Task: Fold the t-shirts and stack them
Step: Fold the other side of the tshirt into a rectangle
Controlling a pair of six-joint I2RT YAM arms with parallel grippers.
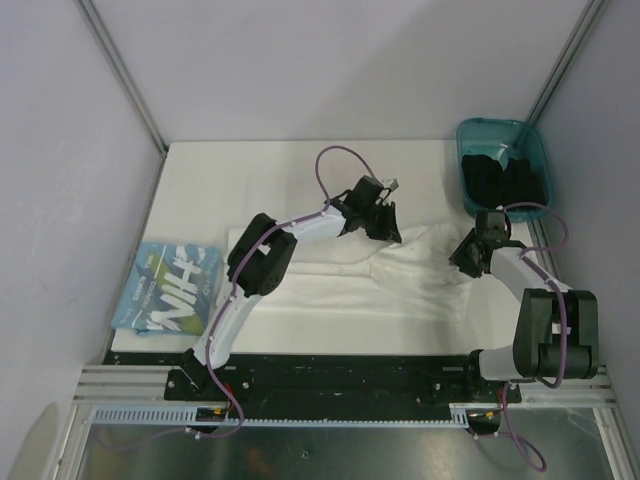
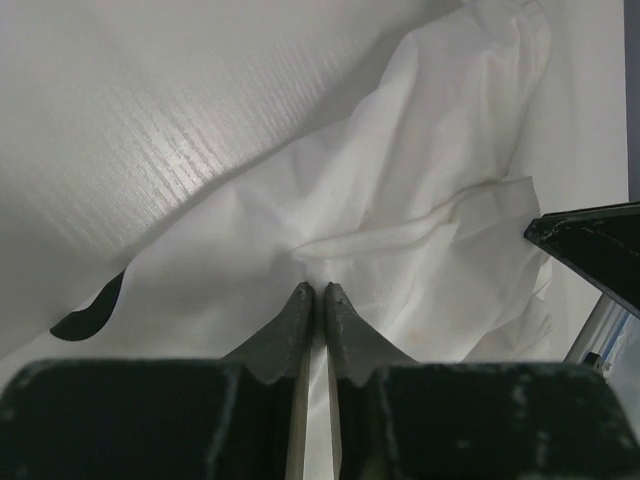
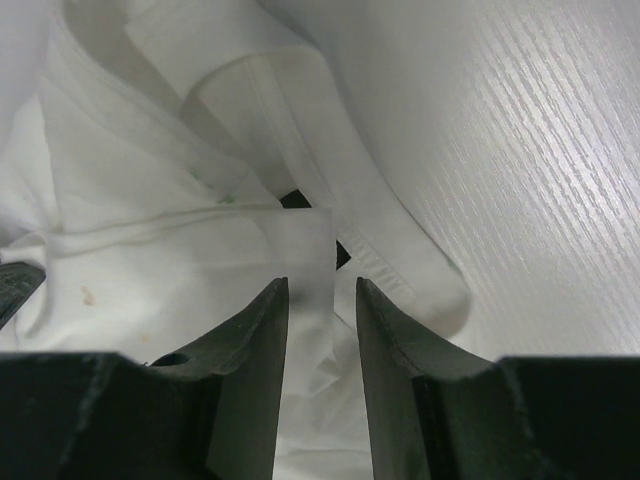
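White t-shirt (image 1: 400, 268): white with black print, faint yellowish specks, one tiny green mark.
Folded t-shirt (image 1: 170, 287), left of the white t-shirt: light-blue graphic, large white letters.
Bin (image 1: 468, 140), beyond the white t-shirt's right end: teal; contents (image 1: 505, 180) black.
Table (image 1: 250, 180): white, finely ribbed.
Left gripper (image 1: 388, 235), right gripper (image 1: 462, 262): black.
Cables (image 1: 335, 155): purple.

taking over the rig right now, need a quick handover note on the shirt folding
Left gripper: shut on a fold of the white t-shirt, which lies partly folded mid table.
Right gripper: cloth at that shirt's right end sits between its fingers; clamped or not is unclear.
Done: blue-graphic t-shirt lies folded at the left edge.
Left: finish folding the white one, then stack the two.
Teal bin, far right corner, holds dark items.
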